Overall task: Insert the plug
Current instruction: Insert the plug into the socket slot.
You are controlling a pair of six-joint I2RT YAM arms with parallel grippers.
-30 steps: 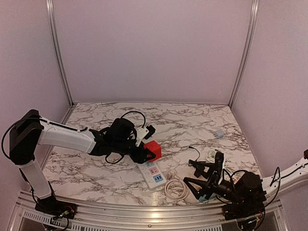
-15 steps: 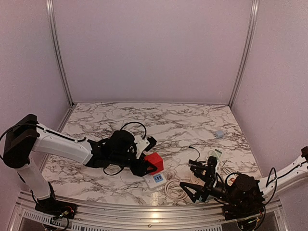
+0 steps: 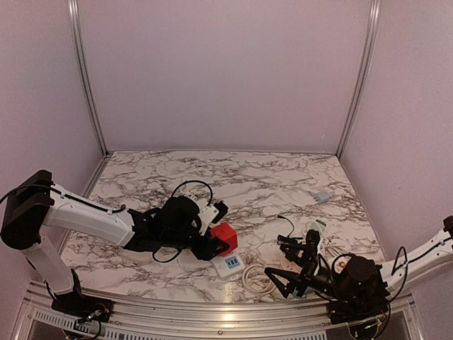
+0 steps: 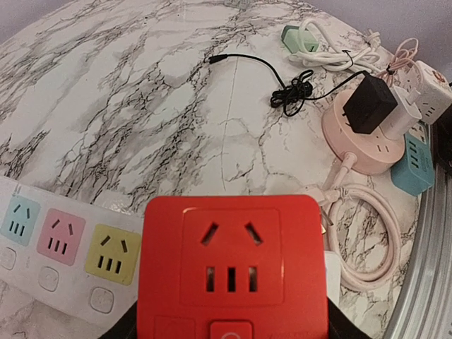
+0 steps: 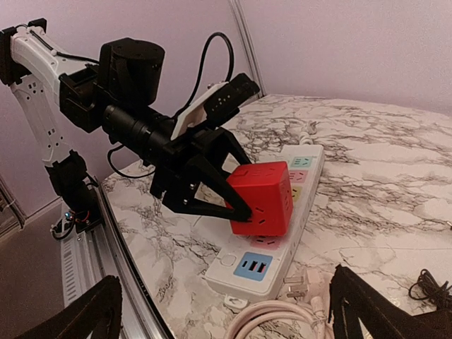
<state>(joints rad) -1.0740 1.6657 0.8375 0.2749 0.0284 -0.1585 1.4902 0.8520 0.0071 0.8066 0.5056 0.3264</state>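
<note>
Left gripper (image 3: 214,244): fingers clenched on the red cube-shaped plastic socket block (image 4: 232,265), one on each side of it. The cube is over the long white power strip (image 3: 231,265), at the end with the blue USB panel. In the right wrist view the cube's underside meets the strip at the outlet just past the yellow one. Can't tell if the prongs are seated. The cube looks slightly tilted.

The strip lies flat on the marble-pattern table (image 3: 269,177). Its green, pink and yellow outlet faces are exposed beside the cube in the left wrist view.

Right gripper (image 3: 291,261): released, fingers spread wide, low at the near right edge, well apart from the cube and facing it.

Other sockets and contents:
- Round pink power hub (image 4: 367,138), with a black square adapter (image 4: 369,104) and a white adapter (image 4: 404,113) plugged into its top, side by side.
- Small light-blue socket cube (image 4: 413,166), just beside the hub.
- Coiled pale pink cable (image 4: 367,240) on the table between hub and strip.
- Thin black cable (image 4: 282,88), loose and partly bunched, beyond the hub.
- Green plug with white cord (image 4: 296,35), further back.
</note>
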